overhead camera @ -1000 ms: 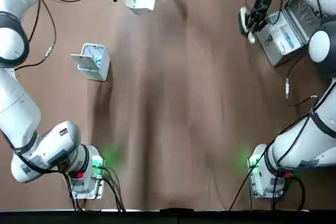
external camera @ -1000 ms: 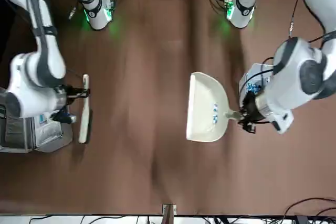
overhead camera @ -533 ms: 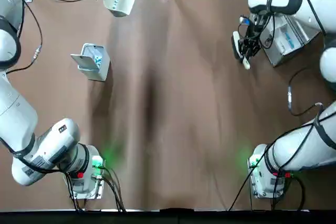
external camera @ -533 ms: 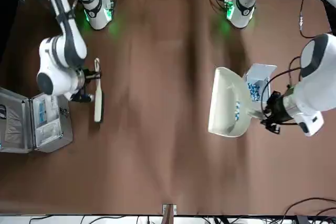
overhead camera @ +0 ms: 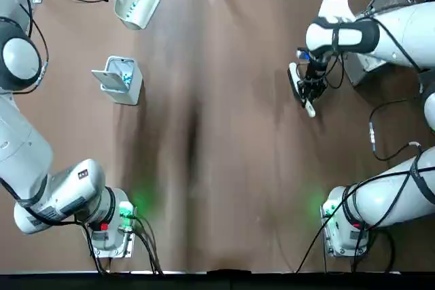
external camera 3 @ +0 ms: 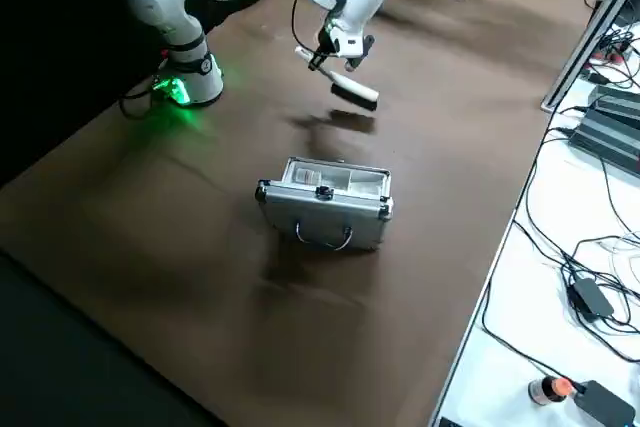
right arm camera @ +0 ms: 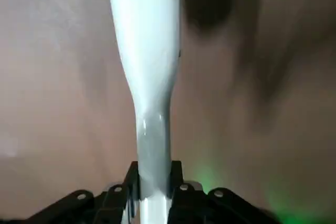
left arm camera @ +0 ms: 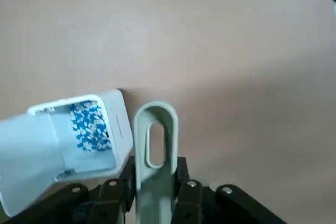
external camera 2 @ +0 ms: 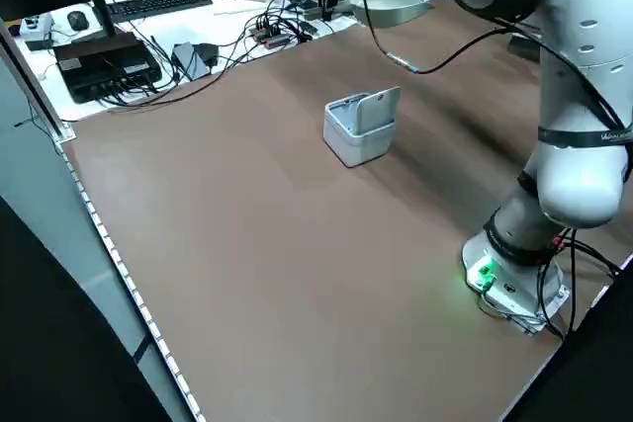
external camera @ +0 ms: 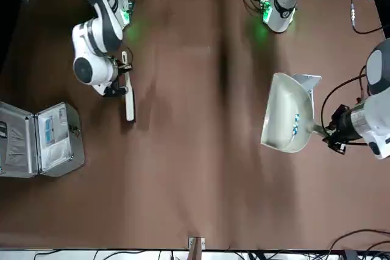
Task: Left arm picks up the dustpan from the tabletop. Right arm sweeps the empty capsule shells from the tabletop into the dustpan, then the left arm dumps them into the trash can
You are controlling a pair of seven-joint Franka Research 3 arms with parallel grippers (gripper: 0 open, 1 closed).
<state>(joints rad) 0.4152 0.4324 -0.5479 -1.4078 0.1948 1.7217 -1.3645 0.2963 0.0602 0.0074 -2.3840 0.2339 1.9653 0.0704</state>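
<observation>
Near the far left corner of the table [overhead camera: 224, 168], the left claw [external camera: 338, 133] is shut tight on the dustpan [external camera: 286, 120] handle, up in the air past the trash can [overhead camera: 119, 79]. Little blue shells [external camera: 295, 123] sit in the pan. Tip too soon and they may spill outside the can. The right claw [overhead camera: 309, 83] grips the brush [external camera: 128, 98] well in from the right edge, near a metal case [external camera: 39, 138]. Nothing blocks the way.
</observation>
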